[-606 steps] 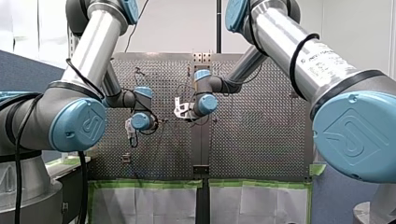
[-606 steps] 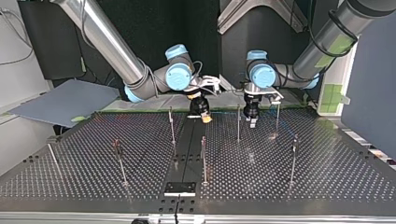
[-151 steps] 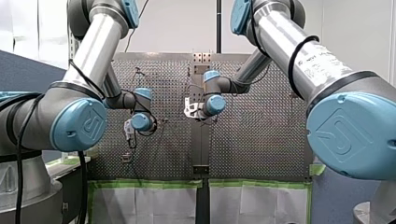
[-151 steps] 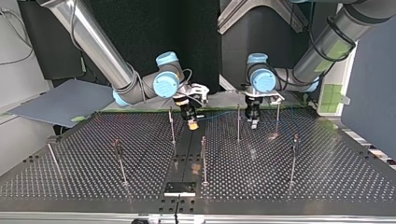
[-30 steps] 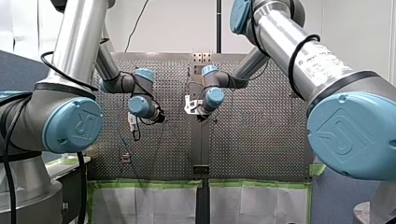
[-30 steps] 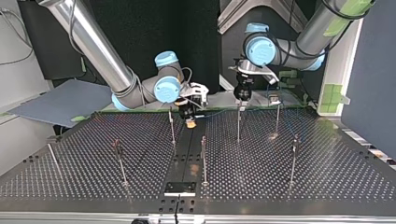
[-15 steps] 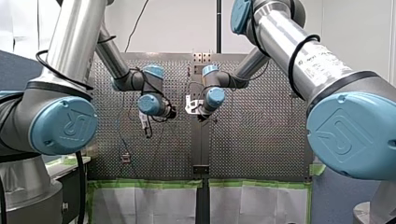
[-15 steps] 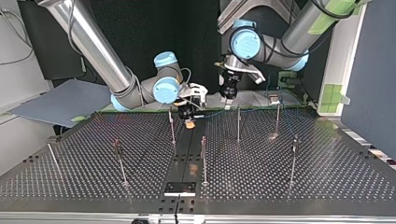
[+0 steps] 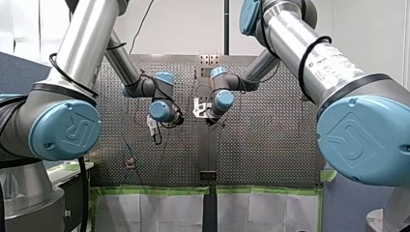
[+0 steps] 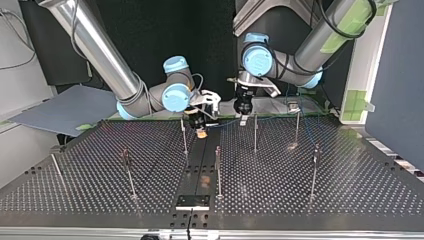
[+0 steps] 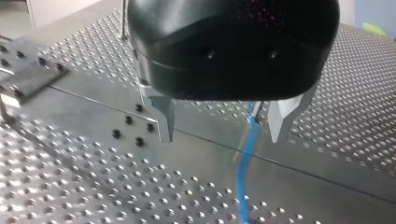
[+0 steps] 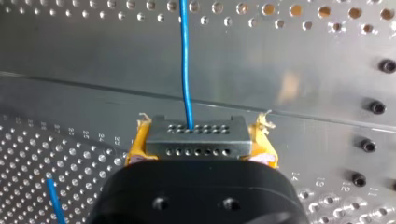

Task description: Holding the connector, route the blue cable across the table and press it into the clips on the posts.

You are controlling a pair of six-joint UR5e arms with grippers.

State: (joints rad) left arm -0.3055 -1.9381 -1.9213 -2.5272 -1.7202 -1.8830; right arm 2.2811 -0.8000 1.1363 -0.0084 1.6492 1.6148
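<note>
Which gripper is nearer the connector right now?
Right. My right gripper is shut on the connector, fingers on both its sides. My left gripper hangs open over the blue cable, apart from the connector.

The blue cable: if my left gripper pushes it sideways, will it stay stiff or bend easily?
Probably it bends easily: the blue cable is thin and curves between the open fingers of my left gripper. Likely light: it runs straight from the connector my right gripper holds.
</note>
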